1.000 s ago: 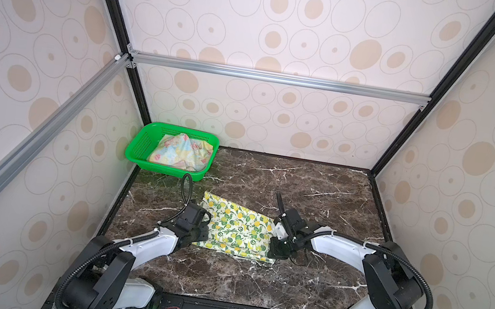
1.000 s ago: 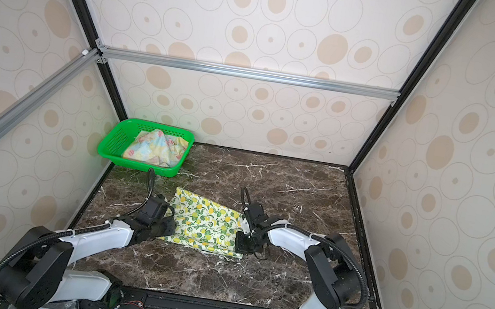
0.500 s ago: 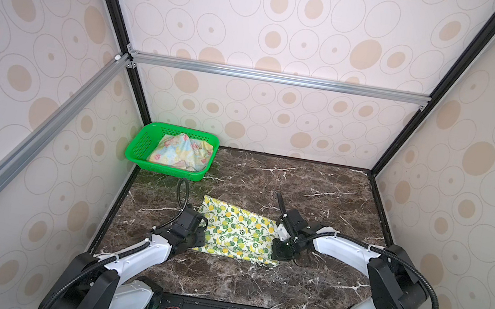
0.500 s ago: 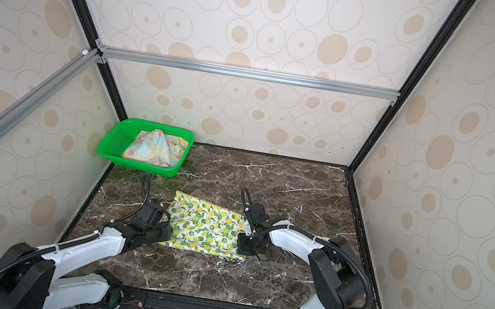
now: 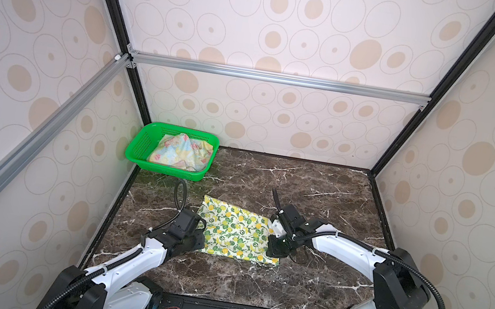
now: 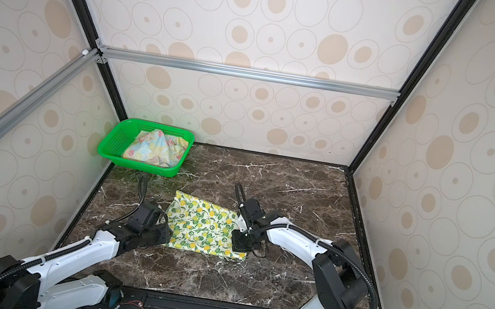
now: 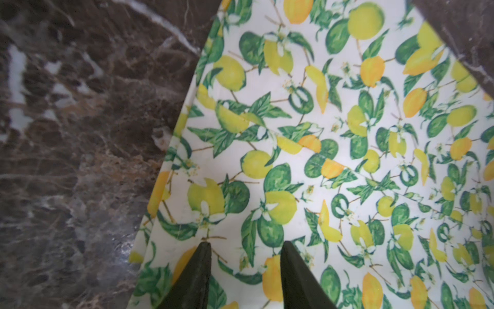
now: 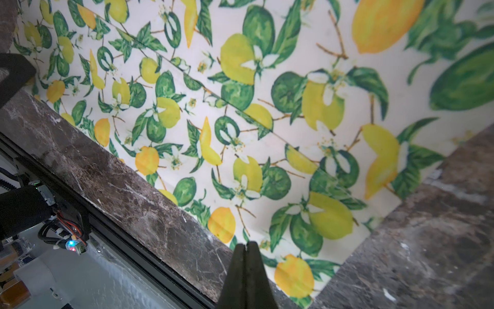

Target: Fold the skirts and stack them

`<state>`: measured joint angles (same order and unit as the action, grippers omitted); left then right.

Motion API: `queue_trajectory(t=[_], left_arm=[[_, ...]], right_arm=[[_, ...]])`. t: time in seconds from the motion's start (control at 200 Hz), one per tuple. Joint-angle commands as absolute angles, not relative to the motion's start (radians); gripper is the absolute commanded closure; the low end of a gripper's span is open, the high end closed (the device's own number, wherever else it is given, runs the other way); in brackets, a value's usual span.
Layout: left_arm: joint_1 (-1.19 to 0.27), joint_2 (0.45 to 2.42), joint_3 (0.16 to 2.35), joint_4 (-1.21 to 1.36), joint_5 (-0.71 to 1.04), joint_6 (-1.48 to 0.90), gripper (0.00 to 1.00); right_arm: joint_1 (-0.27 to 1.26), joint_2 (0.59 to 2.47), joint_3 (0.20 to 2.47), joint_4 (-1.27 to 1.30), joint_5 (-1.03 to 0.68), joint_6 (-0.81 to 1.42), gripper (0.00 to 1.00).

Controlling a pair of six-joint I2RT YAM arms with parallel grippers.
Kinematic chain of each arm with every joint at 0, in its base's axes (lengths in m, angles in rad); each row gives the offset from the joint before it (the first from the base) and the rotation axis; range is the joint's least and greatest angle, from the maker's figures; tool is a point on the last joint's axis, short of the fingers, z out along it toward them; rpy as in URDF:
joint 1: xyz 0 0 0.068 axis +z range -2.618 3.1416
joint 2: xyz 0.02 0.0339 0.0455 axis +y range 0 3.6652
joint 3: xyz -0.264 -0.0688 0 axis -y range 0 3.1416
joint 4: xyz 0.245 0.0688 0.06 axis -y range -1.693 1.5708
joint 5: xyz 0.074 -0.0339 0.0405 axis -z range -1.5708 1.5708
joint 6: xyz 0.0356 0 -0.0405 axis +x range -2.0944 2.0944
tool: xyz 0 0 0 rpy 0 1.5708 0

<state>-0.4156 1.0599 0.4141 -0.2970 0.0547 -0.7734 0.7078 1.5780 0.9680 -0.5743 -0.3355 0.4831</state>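
Note:
The white skirt printed with lemons and green leaves point(image 5: 237, 232) point(image 6: 204, 227) lies folded flat on the marble table, in both top views. My left gripper point(image 5: 201, 242) point(image 7: 246, 246) hovers low over its left edge, open, and the cloth shows between the two fingers. My right gripper point(image 5: 272, 252) point(image 8: 247, 244) is shut, and its tips rest at the skirt's near edge close to the right corner. No cloth shows between its pads. The pastel yellow-blue skirt with pink flowers point(image 5: 180, 151) point(image 6: 156, 147) sits crumpled in the basket.
A green perforated basket point(image 5: 139, 146) point(image 6: 113, 142) stands at the table's back left corner. The dark marble table point(image 5: 318, 190) is enclosed by patterned walls. A black rail point(image 8: 133, 240) runs along the front edge, close to the right gripper.
The left arm has drawn its elbow back toward the front, and its gripper has slid slightly nearer along the skirt's left edge. The right gripper has hardly moved.

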Motion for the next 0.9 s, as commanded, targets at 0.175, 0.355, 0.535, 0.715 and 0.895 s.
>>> queue_trajectory(t=[0.175,0.355,0.535,0.715,0.895], left_arm=[[-0.423,1.088,0.375,-0.288,0.046,-0.822,0.57],[-0.423,1.093,0.357,-0.300,0.031,-0.821,0.58],[-0.423,1.083,0.351,-0.324,0.020,-0.828,0.58],[-0.424,1.064,0.387,-0.349,0.013,-0.826,0.58],[-0.428,1.054,0.505,-0.373,-0.030,-0.793,0.58]], right_arm=[[0.713,1.595,0.883,-0.551,-0.364,0.515,1.00],[0.707,1.628,0.855,-0.537,-0.347,0.502,1.00],[0.700,1.638,0.844,-0.528,-0.342,0.489,1.00],[0.695,1.607,0.946,-0.612,-0.305,0.428,1.00],[0.634,1.601,1.034,-0.648,-0.296,0.383,1.00]])
